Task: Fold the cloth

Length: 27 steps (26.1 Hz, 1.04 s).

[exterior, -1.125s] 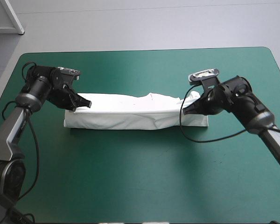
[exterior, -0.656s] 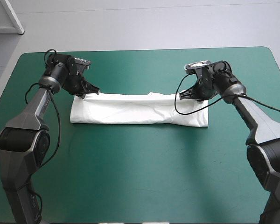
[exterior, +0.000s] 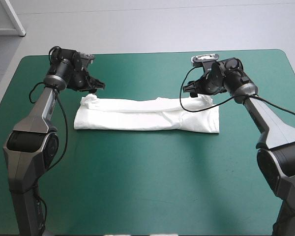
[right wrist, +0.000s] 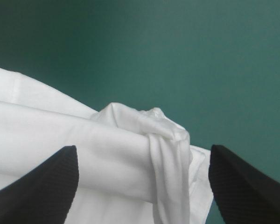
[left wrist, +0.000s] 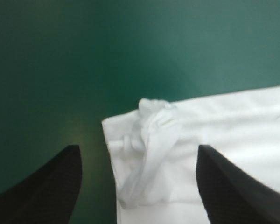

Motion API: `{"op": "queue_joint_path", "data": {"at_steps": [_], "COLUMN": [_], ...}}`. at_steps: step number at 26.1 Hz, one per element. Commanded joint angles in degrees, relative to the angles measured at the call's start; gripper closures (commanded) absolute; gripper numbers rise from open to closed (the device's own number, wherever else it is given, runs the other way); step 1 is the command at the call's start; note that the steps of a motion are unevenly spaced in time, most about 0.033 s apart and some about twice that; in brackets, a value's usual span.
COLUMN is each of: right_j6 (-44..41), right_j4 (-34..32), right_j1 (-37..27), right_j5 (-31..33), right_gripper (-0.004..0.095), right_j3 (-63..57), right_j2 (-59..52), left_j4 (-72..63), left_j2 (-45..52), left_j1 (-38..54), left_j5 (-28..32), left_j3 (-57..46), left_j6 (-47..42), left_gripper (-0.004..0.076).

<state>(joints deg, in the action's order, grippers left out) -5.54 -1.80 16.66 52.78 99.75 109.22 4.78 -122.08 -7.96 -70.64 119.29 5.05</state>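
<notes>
One teal-green table cover (exterior: 147,187) carries the T-shirt (exterior: 137,115), folded into a long white band across its middle, both far corners bunched. Left gripper (exterior: 99,84) and right gripper (exterior: 188,88) hang near those corners, black fingers spread wide, gripping nothing.

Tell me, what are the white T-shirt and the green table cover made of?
The T-shirt looks like soft, matte cloth, maybe cotton: it creases and bunches at both ends. The teal-green cover looks like a smooth mat with a faint sheen, perhaps rubber or vinyl.
</notes>
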Motion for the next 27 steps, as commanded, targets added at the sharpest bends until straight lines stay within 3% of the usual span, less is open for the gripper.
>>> {"op": "queue_joint_path", "data": {"at_steps": [1,6,8,13,20,23,27], "right_j6": [0.6,1.3,2.5,3.9,8.1,12.3,14.7], "right_j4": [-0.2,0.0,1.8,4.8,9.0,16.7,20.8], "right_j1": [-0.4,-2.1,-3.6,-7.8,-14.0,-17.0,-17.8], "right_j5": [-1.2,3.1,6.3,12.2,13.1,6.1,0.7], "right_gripper": [0.0171,0.0171,0.0171,0.0171,0.0171,0.0171,0.0171], "right_j3": [3.9,4.5,4.3,3.7,-6.3,-17.9,-25.5], "right_j2": [-5.2,-8.4,-9.3,-10.3,-12.2,-15.7,-16.5], "left_j4": [-0.2,-6.5,-10.0,-17.2,-17.6,-18.7,-18.7], "left_j2": [4.2,8.0,8.8,8.8,6.5,6.0,5.8], "left_j1": [0.0,-0.7,-1.4,-5.5,-13.4,-15.1,-16.0], "left_j5": [-3.2,-3.2,-3.2,-3.2,-2.9,0.8,5.6], "left_j3": [8.1,9.7,9.7,9.7,3.0,-4.1,-10.6], "left_j6": [-0.6,-0.9,-0.7,1.4,1.4,1.8,1.8], "left_gripper": [0.0209,0.0263,0.0357,0.0736,0.0732,0.0732,0.0732]}}
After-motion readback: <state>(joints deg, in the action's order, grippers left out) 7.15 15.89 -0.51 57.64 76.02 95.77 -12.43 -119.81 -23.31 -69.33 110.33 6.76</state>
